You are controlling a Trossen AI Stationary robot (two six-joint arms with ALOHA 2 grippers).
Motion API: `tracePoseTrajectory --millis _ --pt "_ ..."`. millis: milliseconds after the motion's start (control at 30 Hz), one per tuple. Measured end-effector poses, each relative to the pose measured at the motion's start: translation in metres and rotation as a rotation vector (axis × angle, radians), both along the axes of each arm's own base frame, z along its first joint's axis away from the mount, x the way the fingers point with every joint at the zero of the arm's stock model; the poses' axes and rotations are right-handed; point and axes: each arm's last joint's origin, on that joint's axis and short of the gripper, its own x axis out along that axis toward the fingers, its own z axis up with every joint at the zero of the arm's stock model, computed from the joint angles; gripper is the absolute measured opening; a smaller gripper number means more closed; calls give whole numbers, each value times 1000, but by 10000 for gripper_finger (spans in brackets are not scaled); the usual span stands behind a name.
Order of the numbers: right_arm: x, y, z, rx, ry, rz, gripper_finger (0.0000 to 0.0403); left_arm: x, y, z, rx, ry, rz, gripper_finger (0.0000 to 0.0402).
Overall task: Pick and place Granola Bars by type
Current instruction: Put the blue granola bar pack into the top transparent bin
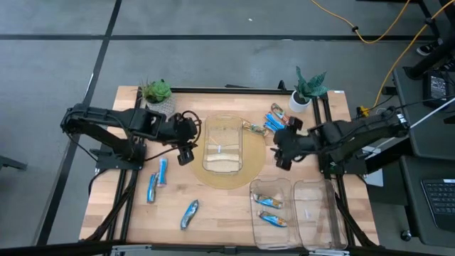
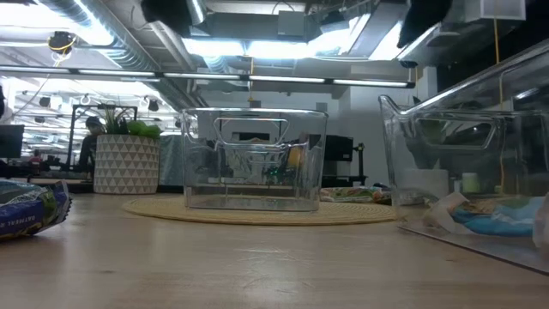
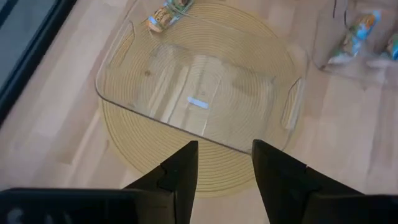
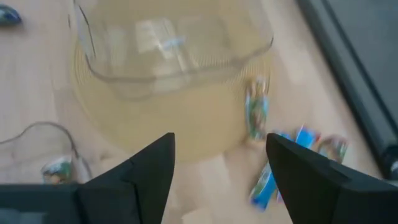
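Several Granola Bars lie flat on the wooden table. Blue-and-silver ones [image 1: 162, 171] [image 1: 151, 188] [image 1: 190, 213] sit near the left. A cluster [image 1: 275, 118] with a multicoloured bar [image 4: 256, 112] lies at the far right. Two more bars [image 1: 270, 202] [image 1: 273, 219] lie in a clear bin [image 1: 254, 226] near the right. My left gripper [image 1: 186, 151] [image 3: 224, 149] hovers open and empty by the left side of the centre bin [image 1: 222, 144]. My right gripper [image 1: 280, 156] [image 4: 221, 140] hovers open and empty by its right side.
The centre bin stands on a round woven mat [image 1: 245, 174]. A second clear bin [image 1: 318, 213] stands beside the one with bars. Potted plants [image 1: 156, 92] [image 1: 309, 89] stand at the far corners. Bare wood shows along the near edge [image 1: 220, 227].
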Motion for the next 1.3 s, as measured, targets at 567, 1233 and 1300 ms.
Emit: tracePoseTrajectory --millis 567,1233,1300 --pt "-16 -37 49 -102 -274 357 253 8 -94 -21 -209 -80 120 143" --pt "-18 -61 61 -125 -369 549 253 20 -191 -110 -502 236 419 143" --pt "-18 -63 61 -132 -369 552 253 21 -200 -120 -519 247 448 143"
